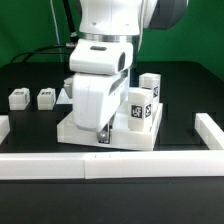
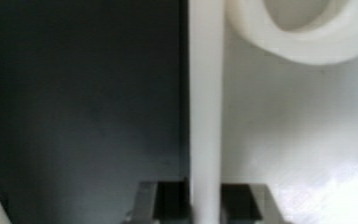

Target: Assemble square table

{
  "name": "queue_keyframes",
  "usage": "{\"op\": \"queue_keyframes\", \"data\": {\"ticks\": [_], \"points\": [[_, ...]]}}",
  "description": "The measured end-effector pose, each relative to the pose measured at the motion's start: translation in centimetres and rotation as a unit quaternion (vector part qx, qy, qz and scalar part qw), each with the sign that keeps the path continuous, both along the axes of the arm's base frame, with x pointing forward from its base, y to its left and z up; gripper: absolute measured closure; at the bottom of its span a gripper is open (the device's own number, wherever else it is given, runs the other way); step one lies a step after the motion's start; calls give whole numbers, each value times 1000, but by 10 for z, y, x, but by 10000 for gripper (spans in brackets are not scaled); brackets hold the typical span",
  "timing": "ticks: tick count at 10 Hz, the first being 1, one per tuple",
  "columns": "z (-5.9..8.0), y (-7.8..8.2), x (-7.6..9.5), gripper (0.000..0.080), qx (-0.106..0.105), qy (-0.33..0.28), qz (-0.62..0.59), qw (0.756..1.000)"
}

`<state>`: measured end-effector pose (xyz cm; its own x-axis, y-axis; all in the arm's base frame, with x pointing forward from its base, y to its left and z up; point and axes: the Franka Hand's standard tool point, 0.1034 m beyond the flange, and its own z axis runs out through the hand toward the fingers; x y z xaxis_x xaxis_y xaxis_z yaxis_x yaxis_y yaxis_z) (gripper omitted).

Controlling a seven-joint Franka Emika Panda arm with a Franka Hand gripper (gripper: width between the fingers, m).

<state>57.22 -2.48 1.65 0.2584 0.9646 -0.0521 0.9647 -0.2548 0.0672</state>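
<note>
The raised rim point(image 2: 201, 90) of the square table slab point(image 1: 145, 138) is pinched between the narrowly closed fingers of the tool point(image 1: 103, 132), and a round corner socket point(image 2: 291, 25) is seen just beyond it. For the slab to be shifted cleanly, the pinch should be kept firm and the motion low and slow, lest the thin rim slip out. The arm is held upright above the slab, with the wrist pointed straight down at the worktop point(image 1: 30, 70).

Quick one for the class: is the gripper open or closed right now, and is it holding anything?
Gripper: closed, holding the square tabletop by its raised rim.
</note>
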Motion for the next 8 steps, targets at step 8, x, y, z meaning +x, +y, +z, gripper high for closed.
{"op": "queue_keyframes", "data": {"ticks": [8], "points": [[-1, 55, 20, 738, -16, 23, 186, 982]]}}
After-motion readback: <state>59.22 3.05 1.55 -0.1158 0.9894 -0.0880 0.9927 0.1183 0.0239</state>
